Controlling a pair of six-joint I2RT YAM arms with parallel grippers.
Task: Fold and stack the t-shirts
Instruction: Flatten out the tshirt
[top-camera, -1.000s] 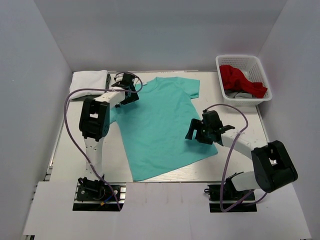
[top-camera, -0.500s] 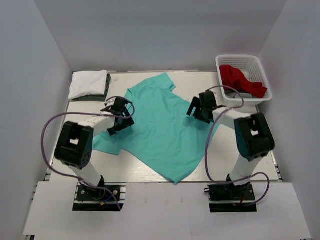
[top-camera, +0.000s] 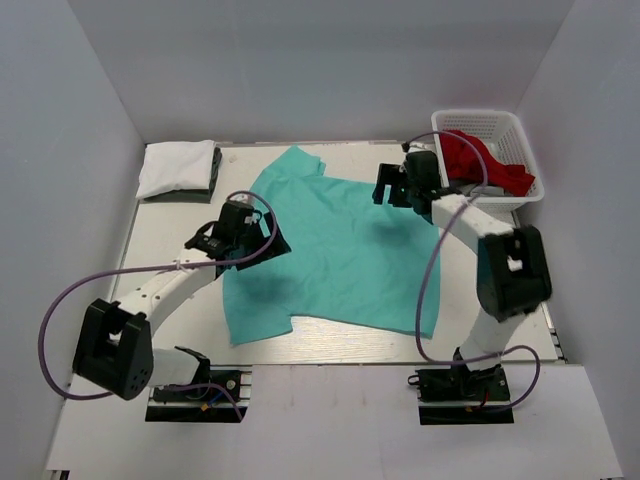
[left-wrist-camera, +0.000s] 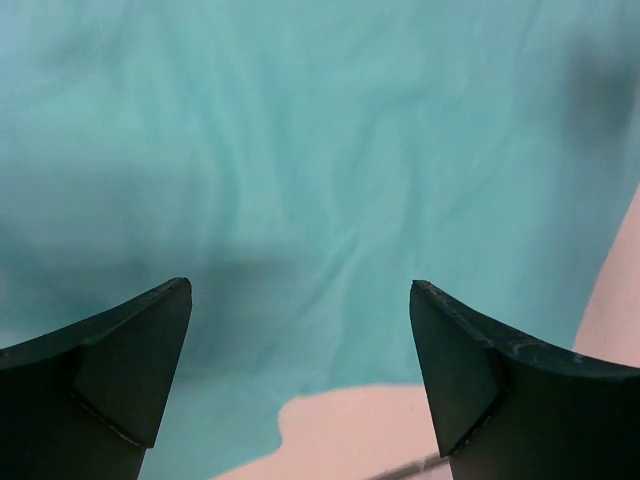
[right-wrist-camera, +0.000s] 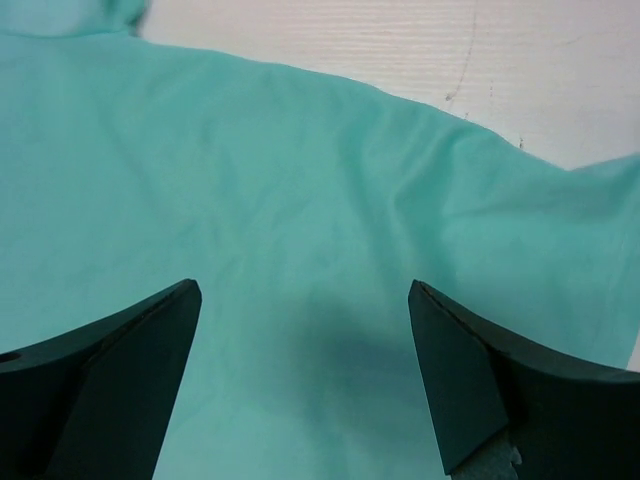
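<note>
Basket (top-camera: 487, 114): red t-shirt (top-camera: 470, 155) over dark grey t-shirt (top-camera: 480, 189) | tabletop (top-camera: 165, 245): teal-green t-shirt (top-camera: 340, 250) laid out | left end effector (left-wrist-camera: 300, 290): spread, empty; right end effector (right-wrist-camera: 305, 290): spread, empty

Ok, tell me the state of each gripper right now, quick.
Left gripper: open, holding nothing, above the teal-green t-shirt.
Right gripper: open, holding nothing, above the same shirt.
</note>
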